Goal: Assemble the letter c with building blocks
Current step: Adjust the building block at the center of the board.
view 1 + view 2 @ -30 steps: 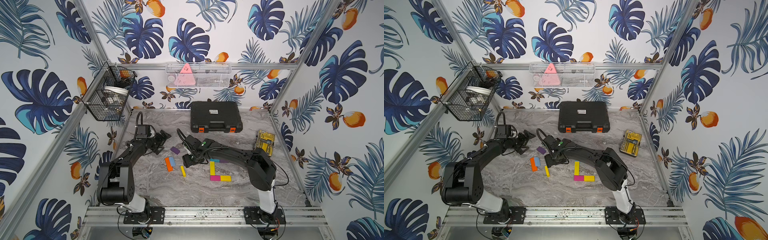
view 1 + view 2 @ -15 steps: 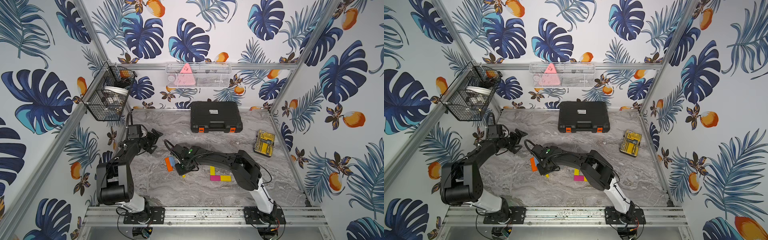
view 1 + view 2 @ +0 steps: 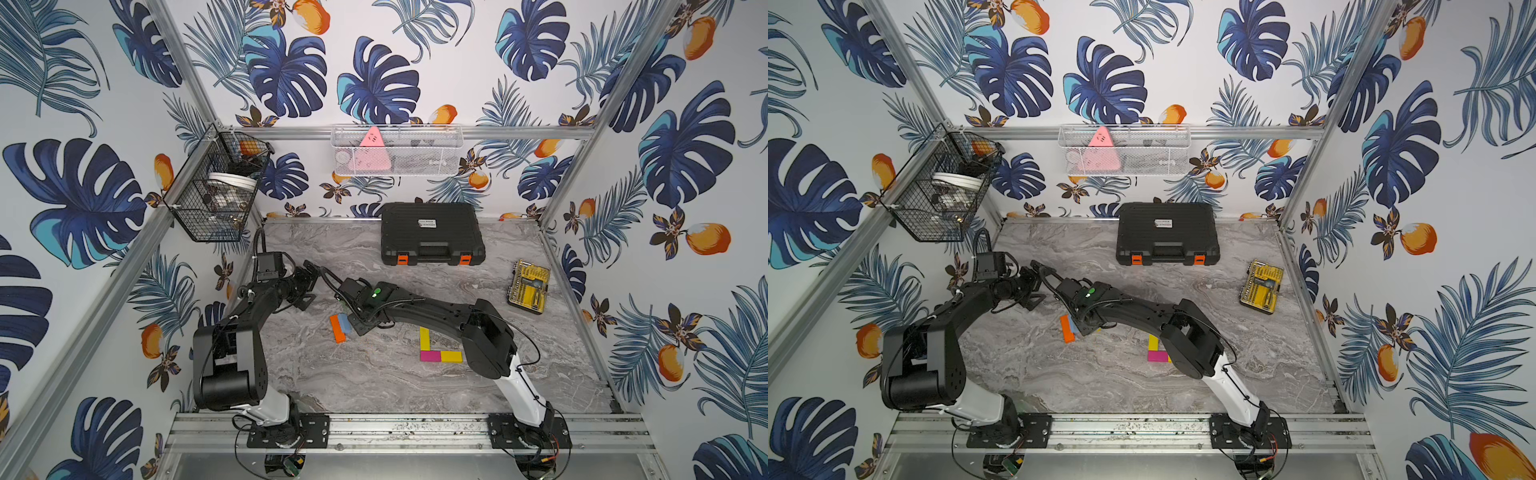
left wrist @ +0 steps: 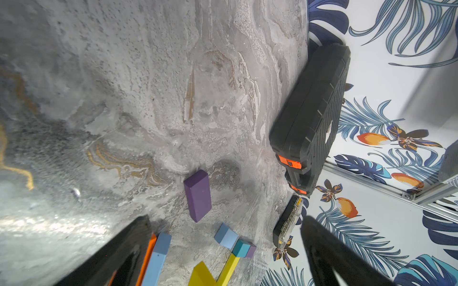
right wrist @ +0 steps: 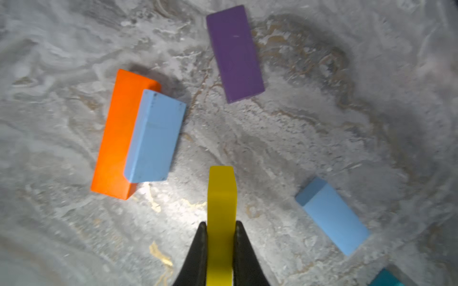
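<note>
In the right wrist view my right gripper (image 5: 220, 224) is shut on a yellow block (image 5: 220, 195), held edge-on just over the table. Around it lie an orange block (image 5: 116, 138) with a light blue block (image 5: 155, 138) leaning on it, a purple block (image 5: 235, 54), a second light blue block (image 5: 334, 218) and a teal block (image 5: 386, 278). In both top views the right gripper (image 3: 357, 328) (image 3: 1086, 328) sits beside the orange block (image 3: 336, 328). A long yellow block (image 3: 424, 338), a magenta block (image 3: 430, 356) and a short yellow block (image 3: 451, 356) form an L. My left gripper (image 3: 311, 284) (image 4: 226, 218) hangs open and empty.
A black tool case (image 3: 432, 239) stands at the back of the marble table. A yellow drill-bit case (image 3: 528, 286) lies at the right. A black wire basket (image 3: 216, 195) and a white mesh basket (image 3: 397, 149) hang on the walls.
My right gripper has swung left from beside the L to the loose yellow block and shut on it. The left arm has drawn back slightly, still open.
</note>
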`<state>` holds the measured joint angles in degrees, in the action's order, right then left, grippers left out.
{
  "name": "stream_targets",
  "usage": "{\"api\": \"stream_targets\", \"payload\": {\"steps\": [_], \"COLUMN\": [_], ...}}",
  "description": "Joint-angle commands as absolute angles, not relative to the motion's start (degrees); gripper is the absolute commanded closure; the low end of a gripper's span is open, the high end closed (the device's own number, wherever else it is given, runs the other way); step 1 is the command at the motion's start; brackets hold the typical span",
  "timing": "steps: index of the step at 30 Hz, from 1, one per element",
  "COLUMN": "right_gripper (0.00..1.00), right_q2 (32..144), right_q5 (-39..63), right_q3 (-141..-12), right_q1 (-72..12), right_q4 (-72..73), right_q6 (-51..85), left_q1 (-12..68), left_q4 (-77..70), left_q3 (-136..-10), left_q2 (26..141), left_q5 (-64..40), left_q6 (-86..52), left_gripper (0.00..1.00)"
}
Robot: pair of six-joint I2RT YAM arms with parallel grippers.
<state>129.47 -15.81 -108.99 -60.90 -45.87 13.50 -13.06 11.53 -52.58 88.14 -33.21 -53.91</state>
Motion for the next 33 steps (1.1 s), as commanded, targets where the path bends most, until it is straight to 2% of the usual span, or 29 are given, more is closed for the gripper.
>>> {"api": "stream_targets", "payload": {"steps": [1, 4, 6, 9, 10, 12, 21, 33], "right_gripper": [0.90, 0.89, 0.82, 0.50, 0.44, 0.38, 0.32, 0.31], "right_q2": [130.9, 131.7, 131.8, 131.2, 130.7, 129.1, 123.7, 121.2], "right_q5": [-24.9, -27.9, -28.4, -27.4, -26.9, -25.1, -20.8, -18.5], "right_q3": [-109.4, -108.5, -108.1, -106.9, -106.2, -104.4, -99.5, -94.9], "right_q1": [-61.0, -61.3, -61.7, -62.8, -63.2, -63.8, -63.3, -58.3], "right_q4": [-46.1, -45.4, -45.5, -45.7, -45.5, -44.4, -41.2, -42.6], "right_q6": [8.9, 8.2, 8.2, 9.1, 9.6, 10.8, 15.3, 19.8], "left_q1": [-13.2, -13.2, -13.3, -13.3, -13.2, -13.2, -13.2, -9.4], "left_q4": [10.7, 10.9, 10.7, 10.4, 10.4, 10.2, 9.5, 9.2], "left_q3": [-53.0, -53.1, -52.9, -52.7, -52.7, -52.5, -51.7, -50.3], "left_q2": [87.8, 87.7, 87.7, 87.6, 87.5, 87.4, 87.4, 87.0], "left_q5": [-33.5, -33.2, -33.3, -33.3, -33.4, -33.3, -33.5, -34.5], "left_q6": [-54.2, -54.2, -54.4, -54.7, -54.7, -54.8, -54.8, -54.3], "left_gripper": [0.01, 0.01, 0.01, 0.01, 0.01, 0.01, 0.01, 0.01]}}
